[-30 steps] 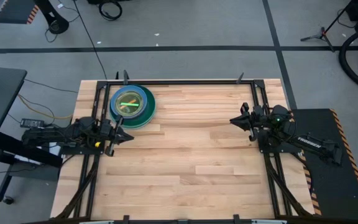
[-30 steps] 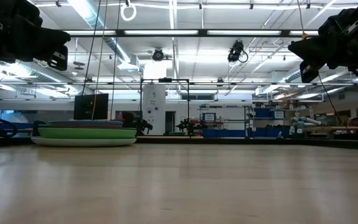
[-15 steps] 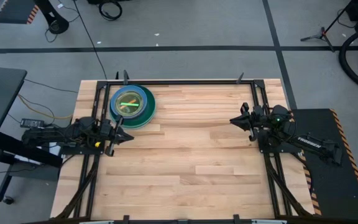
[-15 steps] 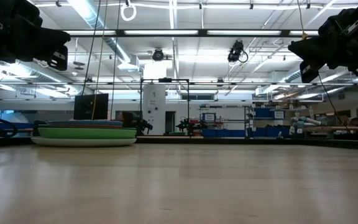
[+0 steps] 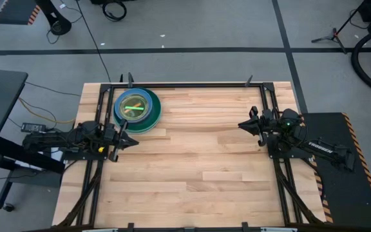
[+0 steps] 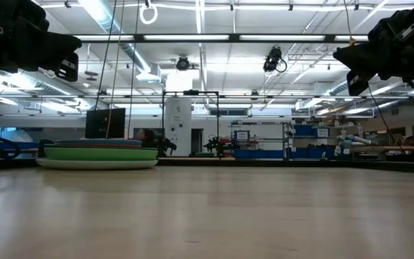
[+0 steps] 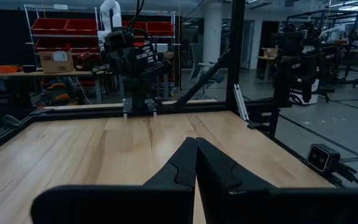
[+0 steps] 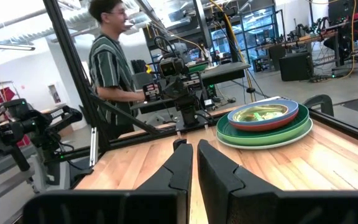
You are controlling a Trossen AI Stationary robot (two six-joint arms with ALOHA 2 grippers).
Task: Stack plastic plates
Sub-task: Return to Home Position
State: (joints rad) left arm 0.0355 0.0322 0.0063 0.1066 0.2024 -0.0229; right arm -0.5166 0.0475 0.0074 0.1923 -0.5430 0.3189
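Plates [image 5: 137,108] sit in one stack at the table's [image 5: 198,174] back left corner, just beside the left gripper [image 5: 133,142], fingers together, empty, at the left edge; right gripper [image 5: 241,125], also closed and empty, at the right edge.

A pale wooden table [image 5: 198,161] carries one stack of plates [image 5: 137,108], near its corner at the high view's upper left. The lowest plate [image 6: 95,164] lies flat on the wood.
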